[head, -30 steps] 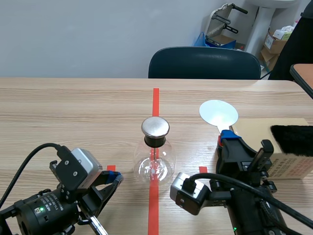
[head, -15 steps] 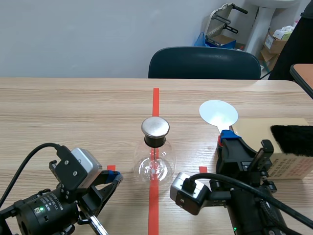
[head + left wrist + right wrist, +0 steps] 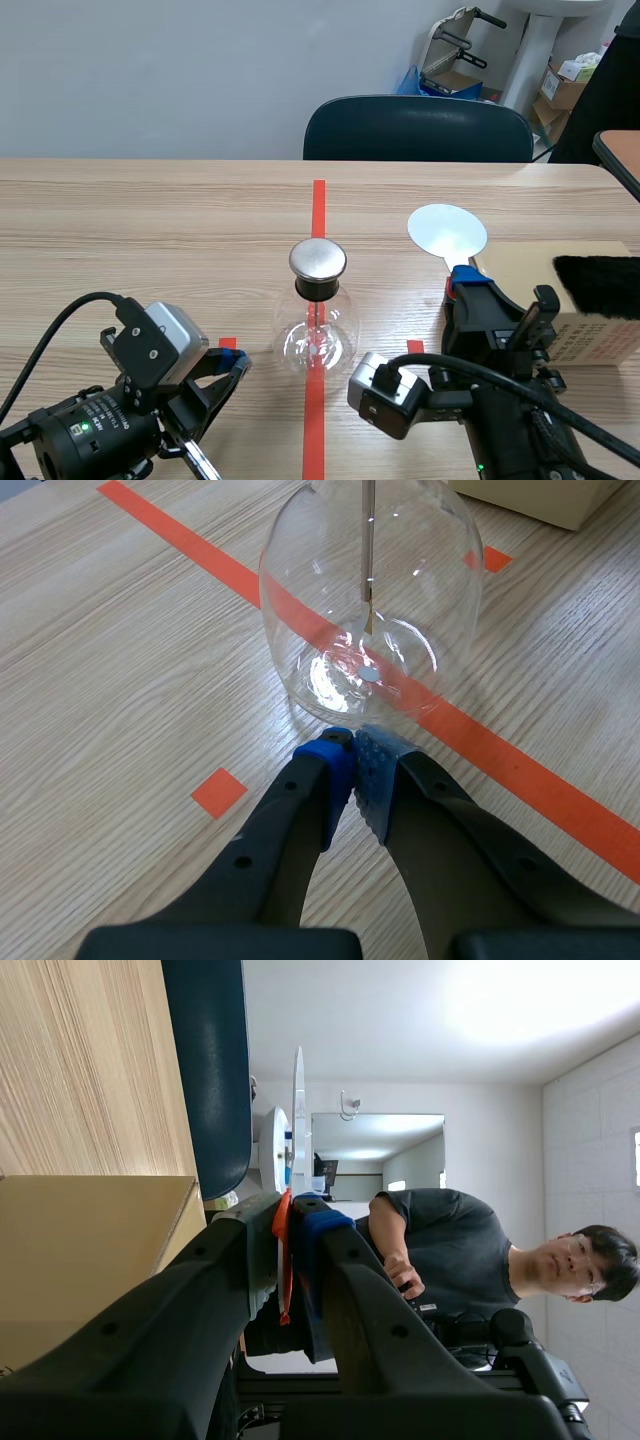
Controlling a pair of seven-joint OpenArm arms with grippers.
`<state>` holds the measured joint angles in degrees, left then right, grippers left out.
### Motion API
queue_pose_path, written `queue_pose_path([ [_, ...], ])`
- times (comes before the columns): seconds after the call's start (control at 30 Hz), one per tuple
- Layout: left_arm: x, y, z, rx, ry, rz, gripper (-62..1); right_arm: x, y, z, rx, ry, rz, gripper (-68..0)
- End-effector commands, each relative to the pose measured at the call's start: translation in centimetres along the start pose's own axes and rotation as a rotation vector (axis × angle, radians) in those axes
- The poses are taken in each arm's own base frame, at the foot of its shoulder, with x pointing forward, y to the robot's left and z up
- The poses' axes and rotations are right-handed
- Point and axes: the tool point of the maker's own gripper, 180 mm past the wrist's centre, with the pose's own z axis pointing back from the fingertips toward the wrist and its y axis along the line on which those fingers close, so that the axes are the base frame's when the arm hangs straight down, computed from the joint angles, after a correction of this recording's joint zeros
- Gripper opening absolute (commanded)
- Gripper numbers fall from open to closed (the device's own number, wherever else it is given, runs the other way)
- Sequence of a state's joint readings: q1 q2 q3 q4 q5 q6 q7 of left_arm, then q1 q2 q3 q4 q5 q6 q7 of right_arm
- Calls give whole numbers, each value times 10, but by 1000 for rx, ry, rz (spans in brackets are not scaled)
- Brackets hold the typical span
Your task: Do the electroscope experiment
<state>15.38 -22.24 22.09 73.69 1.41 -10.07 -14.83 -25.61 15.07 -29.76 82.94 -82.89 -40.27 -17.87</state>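
Nothing has shifted since a second ago: both arms and every item on the worktop (image 3: 150, 230) sit exactly where they were. Lower left of the scene, the left gripper (image 3: 355, 755) is pinched closed on nothing, its padded tips just short of the base of the electroscope (image 3: 318, 325). That looks like a parked stance, near the flask yet clear of the glass. Lower right, the right gripper (image 3: 290, 1225) is clamped on the orange handle (image 3: 283, 1260) of a round metal disc (image 3: 447, 232). The disc stands out ahead of the gripper at centre right, apart from the flask. Holding it by the handle rather than the plate probably keeps any charge on the metal.

The electroscope stands upright at mid-frame on the long red tape line. Its clear bulb is topped by a dark collar and a domed metal cap (image 3: 318, 260). In the left wrist view a thin rod (image 3: 368, 540) hangs straight down inside the bulb.

At the right edge a cardboard box (image 3: 520, 265) carries a strip of black fur (image 3: 598, 287), close to the disc, likely there for rubbing it. Beyond the far edge of the worktop, at top centre, stands a dark blue chair (image 3: 418, 128). The disc has not yet been brought to the cap.
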Motion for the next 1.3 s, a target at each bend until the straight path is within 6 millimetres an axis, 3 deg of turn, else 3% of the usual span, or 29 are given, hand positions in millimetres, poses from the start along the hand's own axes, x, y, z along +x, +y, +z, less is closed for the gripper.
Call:
queue_pose_path([
  [0.0,12,3,-2,12,-39,0,-567,-3,-9,-4,-35,2,-3,-665],
  [0.6,12,3,-2,12,-38,0,-567,0,-10,-4,-37,-14,-4,-665],
  [1.27,12,3,-2,12,-40,0,-567,31,-13,0,-58,-187,4,-665],
])
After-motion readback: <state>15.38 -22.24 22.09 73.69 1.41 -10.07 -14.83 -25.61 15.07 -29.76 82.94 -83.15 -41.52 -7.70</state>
